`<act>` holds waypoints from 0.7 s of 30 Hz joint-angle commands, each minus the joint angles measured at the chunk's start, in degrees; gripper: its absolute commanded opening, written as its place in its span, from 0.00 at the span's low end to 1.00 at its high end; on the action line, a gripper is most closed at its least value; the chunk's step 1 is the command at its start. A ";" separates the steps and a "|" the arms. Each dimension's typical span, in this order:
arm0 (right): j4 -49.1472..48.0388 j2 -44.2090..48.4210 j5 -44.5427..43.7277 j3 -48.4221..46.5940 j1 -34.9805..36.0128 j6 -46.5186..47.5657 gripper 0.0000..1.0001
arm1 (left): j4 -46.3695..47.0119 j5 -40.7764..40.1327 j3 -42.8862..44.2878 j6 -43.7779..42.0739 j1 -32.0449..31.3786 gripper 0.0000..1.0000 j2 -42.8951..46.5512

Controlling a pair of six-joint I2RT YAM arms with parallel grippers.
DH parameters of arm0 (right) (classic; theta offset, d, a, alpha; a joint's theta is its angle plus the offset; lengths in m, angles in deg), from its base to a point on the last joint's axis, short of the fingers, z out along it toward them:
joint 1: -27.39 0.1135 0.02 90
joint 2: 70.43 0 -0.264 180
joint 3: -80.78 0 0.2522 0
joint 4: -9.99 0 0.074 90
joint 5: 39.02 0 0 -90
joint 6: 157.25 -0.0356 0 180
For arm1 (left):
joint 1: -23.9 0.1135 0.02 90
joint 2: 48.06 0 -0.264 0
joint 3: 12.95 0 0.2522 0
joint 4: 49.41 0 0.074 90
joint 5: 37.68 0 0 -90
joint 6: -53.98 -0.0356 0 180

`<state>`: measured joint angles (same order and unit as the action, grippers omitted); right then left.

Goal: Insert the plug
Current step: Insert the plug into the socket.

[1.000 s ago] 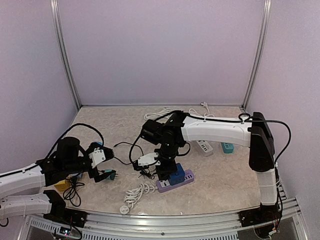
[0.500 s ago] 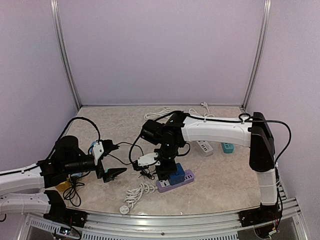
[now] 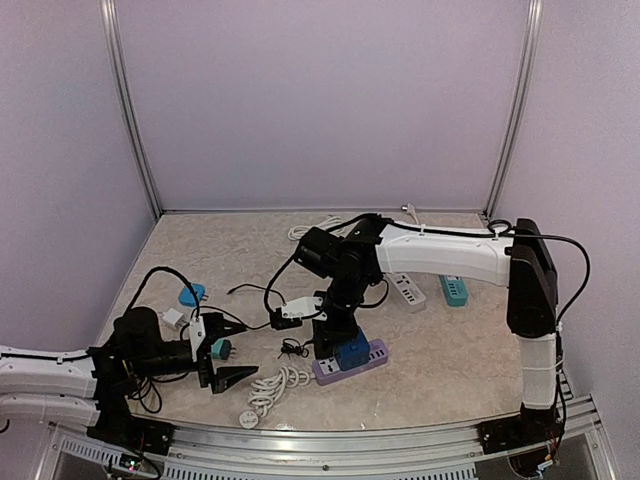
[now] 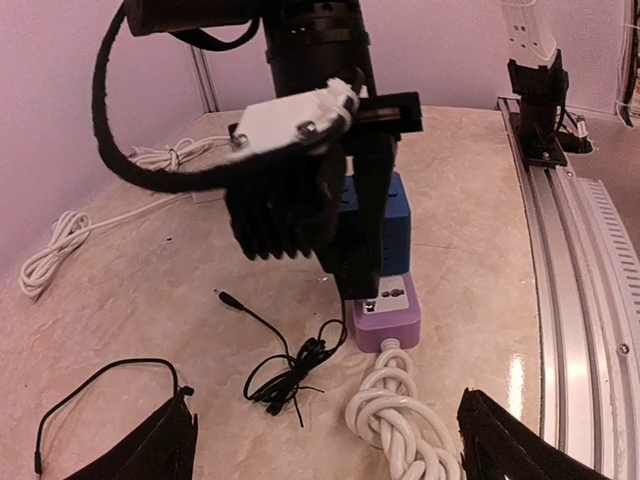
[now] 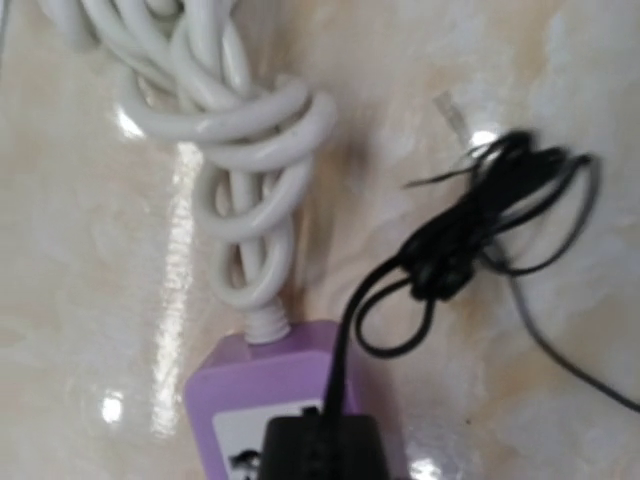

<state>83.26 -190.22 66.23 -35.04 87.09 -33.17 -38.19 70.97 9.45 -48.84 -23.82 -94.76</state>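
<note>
Near the bench's near edge, right of centre, my right gripper point(image 3: 333, 340) reaches down to the purple power strip point(image 3: 376, 352). Its jaws appear pinched on the black plug point(image 5: 320, 445), at a socket just beside the blue adapter point(image 3: 352, 350). The left gripper point(image 4: 325, 410) hangs spread wide, holding nothing. Risks, as I judge them: misaligned pins could shove the unbraced strip, or the tangled black cord point(image 5: 470, 230) could snag.
</note>
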 commanded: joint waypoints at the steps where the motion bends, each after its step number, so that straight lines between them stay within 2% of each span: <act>1: -2.18 4.14 6.64 0.89 -1.11 1.18 0.00 | 17.16 -2.63 -5.00 2.54 -5.76 0.87 -4.22; 7: -1.96 5.16 7.88 2.28 -1.23 1.91 0.00 | 28.04 -3.64 -1.19 9.25 -6.98 0.81 -17.21; 11: -4.69 7.91 8.13 5.29 -1.25 2.41 0.00 | 34.33 -1.26 2.38 9.75 -7.70 0.75 -27.51; 14: -6.39 9.55 8.61 6.75 -1.19 2.58 0.00 | 34.84 2.04 5.02 8.67 -8.27 0.69 -32.24; 16: -6.77 10.18 8.33 6.99 -1.19 2.71 0.00 | 34.71 3.49 6.27 6.91 -8.62 0.70 -35.50; 19: -7.61 11.13 9.01 7.48 -1.23 2.66 0.00 | 36.76 4.29 8.49 6.04 -9.23 0.78 -40.28; 21: -7.90 11.70 9.74 8.03 -1.20 2.87 0.00 | 38.82 3.67 9.95 6.46 -9.75 0.80 -42.86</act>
<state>77.29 -181.32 73.70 -28.33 85.71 -30.96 -4.49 72.96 16.78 -41.51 -32.46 -133.49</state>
